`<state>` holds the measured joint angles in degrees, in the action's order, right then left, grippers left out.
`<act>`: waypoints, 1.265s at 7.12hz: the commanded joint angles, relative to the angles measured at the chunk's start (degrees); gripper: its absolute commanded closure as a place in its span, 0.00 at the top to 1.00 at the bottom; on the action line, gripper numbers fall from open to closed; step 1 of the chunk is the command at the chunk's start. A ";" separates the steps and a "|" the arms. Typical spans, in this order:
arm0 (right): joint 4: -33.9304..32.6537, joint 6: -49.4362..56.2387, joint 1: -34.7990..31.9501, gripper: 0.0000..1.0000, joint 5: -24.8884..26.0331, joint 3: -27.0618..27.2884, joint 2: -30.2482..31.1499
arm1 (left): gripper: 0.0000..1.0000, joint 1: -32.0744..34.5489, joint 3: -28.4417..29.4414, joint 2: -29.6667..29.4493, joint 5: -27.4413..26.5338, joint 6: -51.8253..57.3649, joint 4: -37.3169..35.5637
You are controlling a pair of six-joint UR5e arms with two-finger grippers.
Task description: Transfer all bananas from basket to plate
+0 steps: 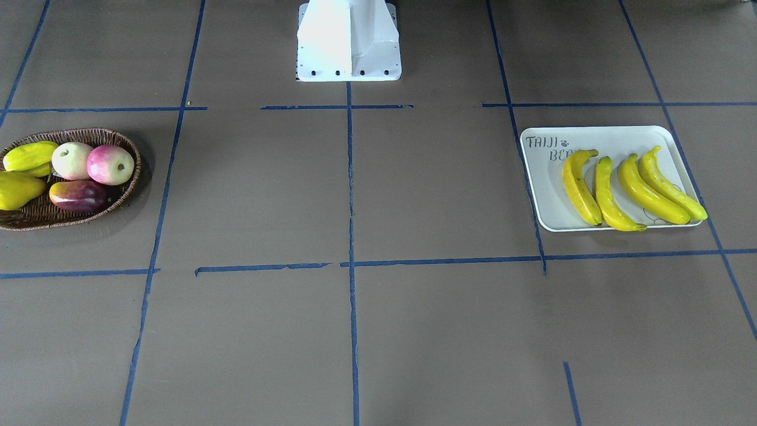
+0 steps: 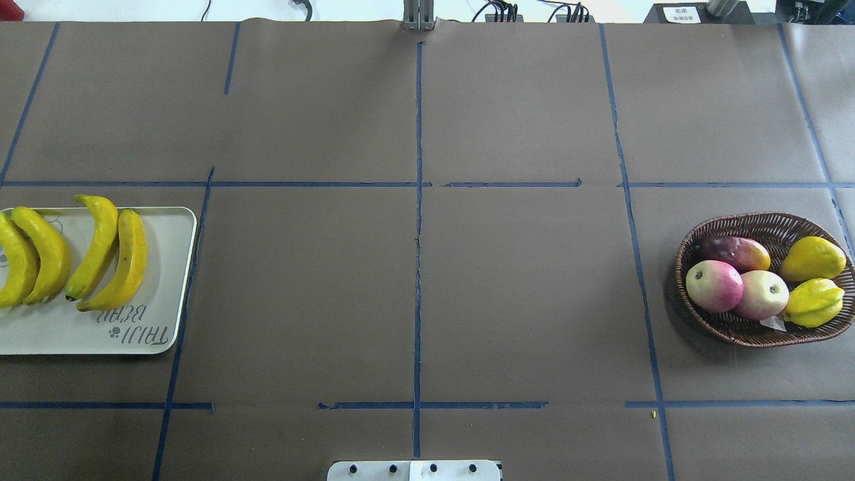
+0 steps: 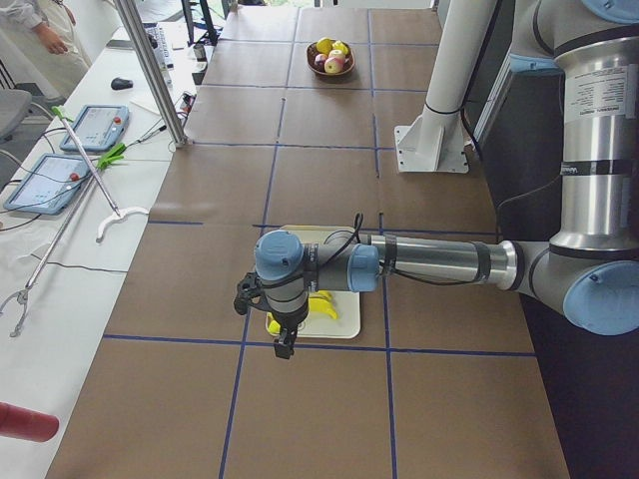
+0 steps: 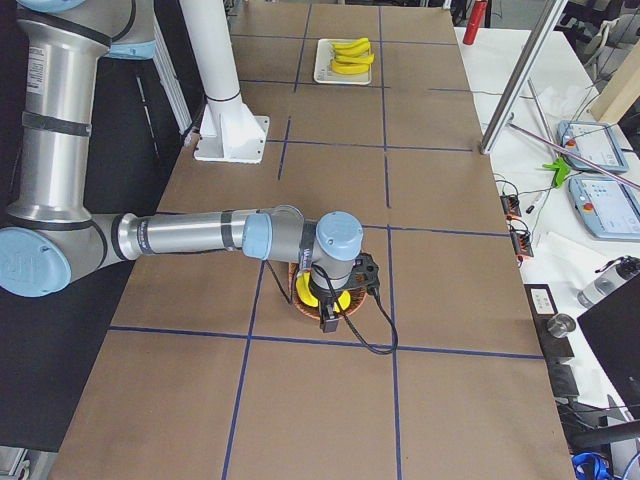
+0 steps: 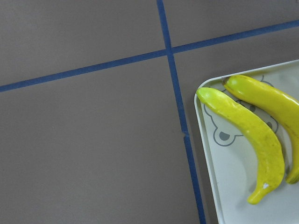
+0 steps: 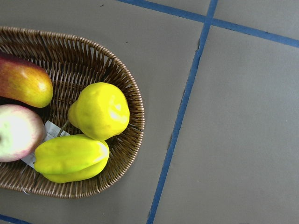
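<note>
Resting on the plate point(image 1: 615, 137), bananas point(image 1: 576, 186) lie beneath the left hand point(image 3: 285, 344); its opening unclear.

Just behind the black left gripper point(image 3: 284, 344), the left arm point(image 3: 429, 261) shows light blue joint caps and a silver tube bound with black straps. A thin black cable point(image 3: 356, 222) loops over it. The right arm point(image 4: 190, 235) looks the same behind the dark right gripper point(image 4: 328, 318), with a black lead point(image 4: 392, 350) curling beside it. Well back from both grippers is a white pedestal point(image 1: 349, 41) with four dark screws along its foot.
</note>
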<state>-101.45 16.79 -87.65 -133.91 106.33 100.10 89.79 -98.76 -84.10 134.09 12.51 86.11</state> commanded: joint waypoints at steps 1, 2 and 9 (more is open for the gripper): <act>1.51 -0.26 0.03 0.99 1.53 -0.24 0.01 | 1.00 -0.14 -0.65 0.60 0.91 -0.20 -0.06; 1.52 -0.26 -0.06 0.99 1.54 -0.16 0.09 | 1.00 -0.15 -0.65 0.69 0.82 -0.12 -0.06; 1.87 -0.35 0.03 0.99 1.54 -0.59 -0.17 | 1.00 -0.32 -1.70 0.78 1.26 -0.29 -0.06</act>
<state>-99.57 16.50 -87.63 -132.36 105.74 100.01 89.48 -100.31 -83.35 135.08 12.36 86.05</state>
